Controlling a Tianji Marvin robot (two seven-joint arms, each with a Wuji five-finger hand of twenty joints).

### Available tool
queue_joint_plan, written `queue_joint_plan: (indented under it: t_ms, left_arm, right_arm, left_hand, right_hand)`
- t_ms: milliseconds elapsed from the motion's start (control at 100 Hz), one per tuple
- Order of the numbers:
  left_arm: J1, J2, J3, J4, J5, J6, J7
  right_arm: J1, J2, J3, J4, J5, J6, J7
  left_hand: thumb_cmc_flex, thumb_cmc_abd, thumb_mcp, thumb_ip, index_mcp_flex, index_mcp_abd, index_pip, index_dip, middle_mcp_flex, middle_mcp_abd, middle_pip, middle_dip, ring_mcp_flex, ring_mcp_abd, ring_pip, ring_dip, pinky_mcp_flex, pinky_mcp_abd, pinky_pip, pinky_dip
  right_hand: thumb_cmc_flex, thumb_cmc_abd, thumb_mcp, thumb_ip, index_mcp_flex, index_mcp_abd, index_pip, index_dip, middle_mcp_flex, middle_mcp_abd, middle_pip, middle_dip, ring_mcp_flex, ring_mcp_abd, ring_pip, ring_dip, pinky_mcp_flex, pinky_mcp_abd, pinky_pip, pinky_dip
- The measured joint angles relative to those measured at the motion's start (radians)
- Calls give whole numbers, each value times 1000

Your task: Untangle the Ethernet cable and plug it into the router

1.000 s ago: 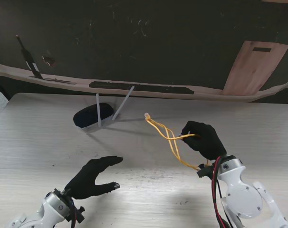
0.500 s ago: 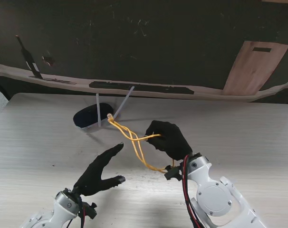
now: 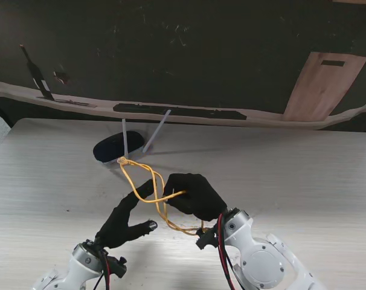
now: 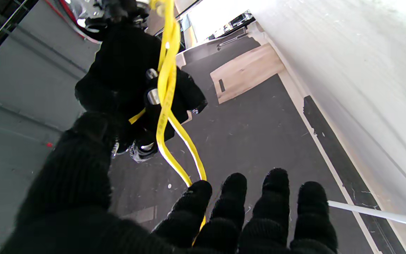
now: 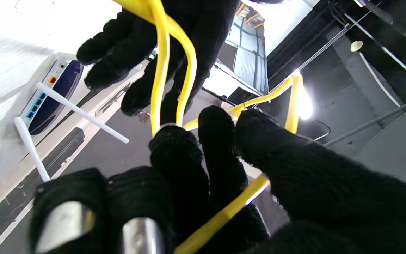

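Centrally, over the table (image 3: pixel 304 175), the right hand (image 3: pixel 192 196) was clenched on the looped yellow Ethernet cable (image 3: pixel 144 187) lifted near the router (image 3: pixel 113 148) with its 2 antennas, the left hand (image 3: pixel 125 220) spread beside the loop, grasping nothing.

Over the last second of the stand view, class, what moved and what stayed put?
The right hand, shut on the yellow cable, carried it leftward, toward the open left hand, which rose to meet it. The cable's plug now lies near the router, which stayed put.
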Motion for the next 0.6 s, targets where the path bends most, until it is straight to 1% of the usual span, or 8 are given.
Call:
queue_joint_plan:
  t_ms: [110,190,250,270,320,410,570,600]
  left_arm:
    - [-5,-2,12,2,-37,-6,1]
    - [-7,-6,20,1,-33,1,17]
    - [-6,-10,26,-5,-19,32,42]
    - [-6,-11,28,-9,-11,49,53]
    - [-6,-16,37,-16,10,87,92]
    - [-7,-28,59,-19,9,108,161]
    - [-11,-47,73,-22,7,129,174]
    - [-13,-49,78,-22,13,140,188]
  right_arm:
    - [6,4,-7,17,-8,-34,10]
    - [9,7,-14,24,5,-52,22]
    - [9,9,-22,25,38,-64,28]
    - [9,10,-25,26,46,-69,29]
    - [9,10,-30,26,50,-85,32]
    - [8,12,-38,27,51,-112,43]
    - [12,20,-57,27,82,-103,78]
    - [15,21,-65,27,104,-94,87]
  left_hand:
    - [0,-8,25,-8,0,-1,10,0,13,0,4,0,20,0,14,0,4,0,39,4]
    - [-9,-22,119,-8,0,-2,27,0,31,0,26,0,34,0,34,2,7,0,89,4]
    - [-9,-22,162,-8,0,0,27,0,45,4,46,1,53,0,57,10,17,-10,129,4]
    - [-9,-22,177,-8,0,2,27,-1,54,14,48,2,64,0,66,12,18,-11,143,4]
    - [-9,-22,218,-8,0,19,14,-13,73,22,68,23,86,3,97,14,29,-17,189,13]
    - [-9,-22,285,-8,0,38,-22,-33,109,27,94,36,120,4,144,14,50,-24,256,32]
    - [-9,-21,316,-8,4,40,-40,-41,154,28,120,48,170,4,187,14,77,-25,319,55]
    - [-9,-23,321,-8,31,40,-42,-41,154,29,121,48,170,4,189,14,78,-25,322,64]
  right_hand:
    - [0,-8,2,0,0,0,0,0,1,0,0,0,0,0,0,0,0,0,0,-1]
    - [0,-8,4,0,0,0,0,0,10,-2,0,-1,8,0,0,0,1,2,0,-2]
    - [-1,-8,8,0,0,0,0,0,10,-2,0,-1,8,0,0,0,1,3,0,-2]
    - [-14,-8,8,0,1,-1,0,0,11,-2,0,-1,8,0,0,0,1,3,0,-2]
    - [-23,-8,10,0,14,-2,0,0,11,-3,0,-1,8,0,0,0,1,3,0,-2]
    - [-38,-8,13,0,14,-8,0,3,11,-3,0,-2,8,0,0,0,1,3,0,-2]
    - [-42,-10,29,-9,33,-11,0,5,12,-4,0,-2,8,-2,0,0,2,3,0,-2]
    - [-50,-10,31,-9,33,-11,0,5,12,-5,0,-2,8,-2,1,0,2,3,0,-2]
